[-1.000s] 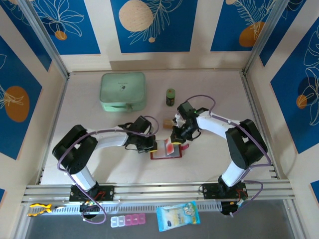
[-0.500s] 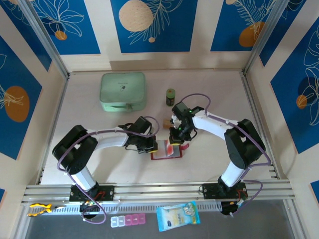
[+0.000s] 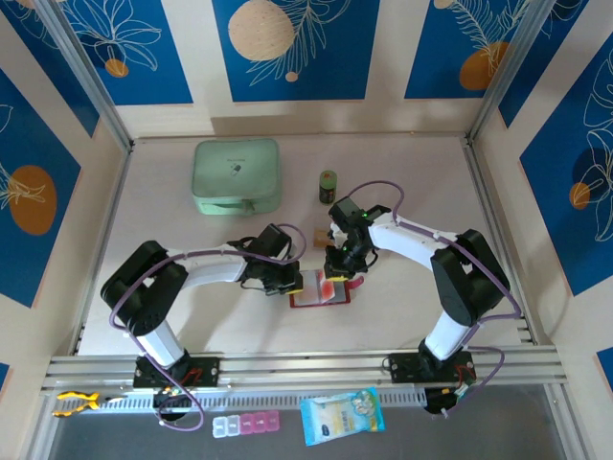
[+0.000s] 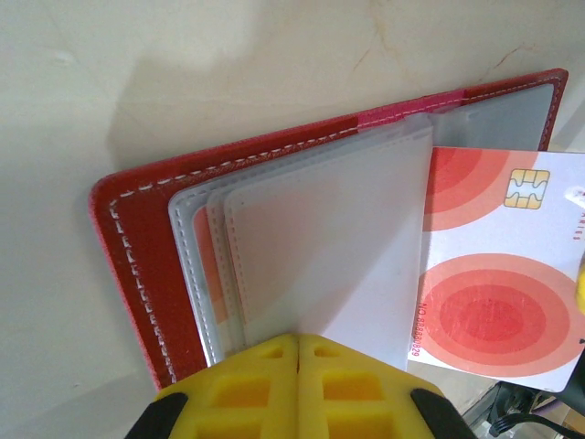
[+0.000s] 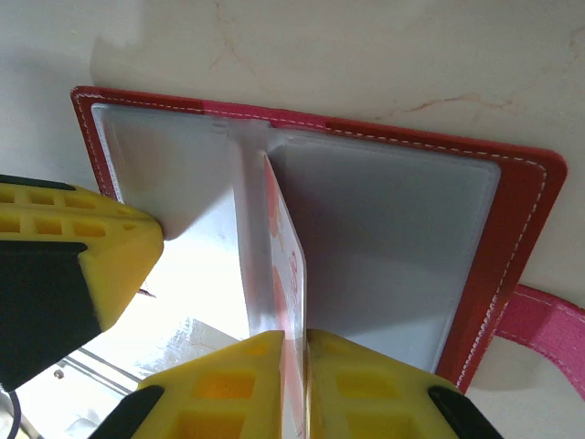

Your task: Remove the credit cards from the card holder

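Left hand [image 4: 298,342] pinches one card holder [image 4: 137,240]; right hand [image 5: 304,338] is slightly open around one credit card [image 4: 486,306].

The card holder [image 4: 137,238] is dark red with white stitches and a pink strap [image 5: 548,320]. Its sleeves [image 4: 320,247] are cloudy white. The card [image 4: 494,274] is white with red-orange rings and a gold chip. The left gripper [image 4: 297,347] and right gripper [image 5: 294,343] are yellow. The zip case [image 3: 236,175] is mint green.

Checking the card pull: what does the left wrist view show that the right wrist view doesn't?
Left wrist: the credit card face-on, red circles and chip, sticking out past the clear sleeves held by the left pincer. Right wrist: that card edge-on in the right pincer, plus the pink snap tab. Both: the open red card holder.
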Robot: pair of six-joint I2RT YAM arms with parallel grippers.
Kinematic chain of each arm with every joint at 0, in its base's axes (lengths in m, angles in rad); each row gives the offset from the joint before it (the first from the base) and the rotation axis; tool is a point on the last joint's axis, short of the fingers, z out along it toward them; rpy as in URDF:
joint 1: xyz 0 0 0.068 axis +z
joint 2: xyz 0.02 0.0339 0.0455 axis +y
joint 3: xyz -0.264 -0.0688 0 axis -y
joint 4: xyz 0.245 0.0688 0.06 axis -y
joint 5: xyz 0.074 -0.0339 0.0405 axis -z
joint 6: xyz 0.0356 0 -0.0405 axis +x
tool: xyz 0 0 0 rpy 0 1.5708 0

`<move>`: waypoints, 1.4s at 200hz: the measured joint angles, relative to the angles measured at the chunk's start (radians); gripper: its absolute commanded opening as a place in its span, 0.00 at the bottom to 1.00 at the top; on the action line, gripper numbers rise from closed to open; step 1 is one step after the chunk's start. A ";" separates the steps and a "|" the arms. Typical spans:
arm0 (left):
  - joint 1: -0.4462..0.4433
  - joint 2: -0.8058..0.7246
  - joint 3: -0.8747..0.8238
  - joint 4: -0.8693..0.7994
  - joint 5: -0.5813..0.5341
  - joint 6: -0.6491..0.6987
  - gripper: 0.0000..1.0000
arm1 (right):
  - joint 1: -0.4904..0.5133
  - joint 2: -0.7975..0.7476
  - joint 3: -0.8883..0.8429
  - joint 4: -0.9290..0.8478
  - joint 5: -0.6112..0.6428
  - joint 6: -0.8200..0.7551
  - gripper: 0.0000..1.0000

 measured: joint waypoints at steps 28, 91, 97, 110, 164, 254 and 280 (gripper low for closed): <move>0.000 0.000 0.000 0.000 0.000 0.000 0.01 | 0.004 -0.010 -0.018 0.005 -0.008 0.011 0.15; 0.000 0.000 0.000 0.000 0.000 0.000 0.01 | 0.011 -0.027 -0.035 0.006 -0.011 0.026 0.13; 0.000 0.000 0.000 0.000 0.000 0.000 0.01 | 0.011 -0.029 -0.035 0.006 -0.011 0.028 0.12; 0.000 0.000 0.000 0.000 0.000 0.000 0.01 | 0.011 -0.031 -0.035 0.006 -0.011 0.029 0.10; -0.001 0.000 0.000 -0.001 0.000 0.001 0.06 | 0.011 -0.046 -0.035 0.006 -0.011 0.032 0.04; -0.001 -0.047 0.031 -0.059 -0.040 0.012 0.15 | 0.010 -0.152 -0.018 -0.025 0.015 -0.058 0.00; 0.004 -0.099 0.030 -0.061 -0.070 0.012 0.17 | 0.011 -0.153 0.028 -0.059 0.033 -0.179 0.00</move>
